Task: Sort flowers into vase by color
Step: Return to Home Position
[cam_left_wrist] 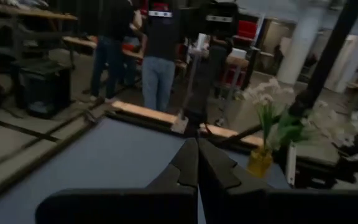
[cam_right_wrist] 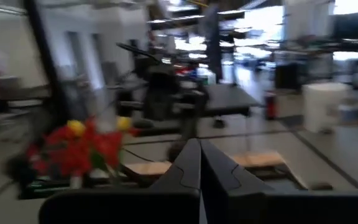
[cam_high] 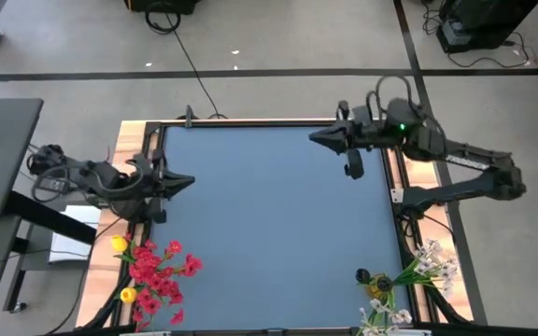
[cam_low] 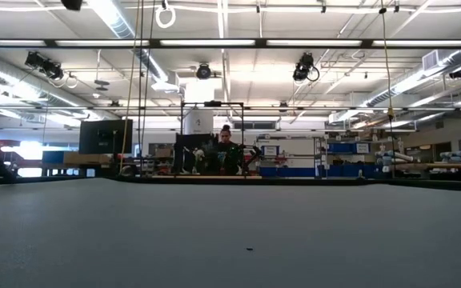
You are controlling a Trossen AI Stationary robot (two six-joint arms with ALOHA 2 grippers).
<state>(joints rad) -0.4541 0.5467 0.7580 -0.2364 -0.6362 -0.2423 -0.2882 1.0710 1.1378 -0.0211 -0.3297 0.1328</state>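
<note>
End effectors both closed, empty: left (cam_high: 187,182) at the table (cam_high: 269,215) left edge, right (cam_high: 318,138) near its opposite corner. Red and yellow flowers (cam_high: 157,271) bunched at a left-side corner, white flowers (cam_high: 423,271) at the right-side corner, same edge. Sorting looks done. Homing step; next just parks both arms.

Mat (cam_high: 269,215) middle open; red flowers (cam_high: 160,273) crowd lower-left corner in high view, white flowers (cam_high: 425,266) lower-right.
</note>
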